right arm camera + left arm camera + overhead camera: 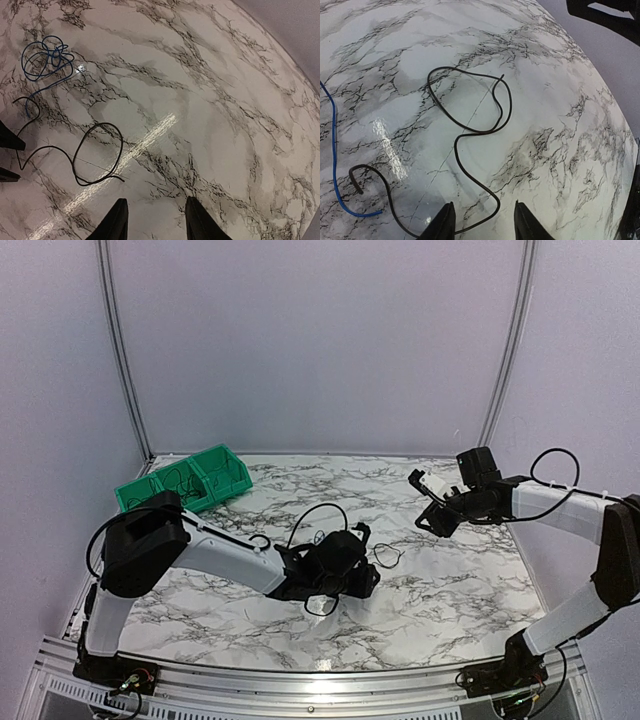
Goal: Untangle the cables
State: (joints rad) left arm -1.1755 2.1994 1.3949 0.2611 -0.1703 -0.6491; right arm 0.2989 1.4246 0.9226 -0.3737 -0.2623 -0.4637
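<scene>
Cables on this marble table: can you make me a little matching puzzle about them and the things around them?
Things:
1. storage bins
2. cable knot
3. looped cable
4. right tool

Colour or state:
a. black
b. green
c. open, holding nothing
d. blue

Pairs: 1-b, 2-d, 3-a, 4-c
</scene>
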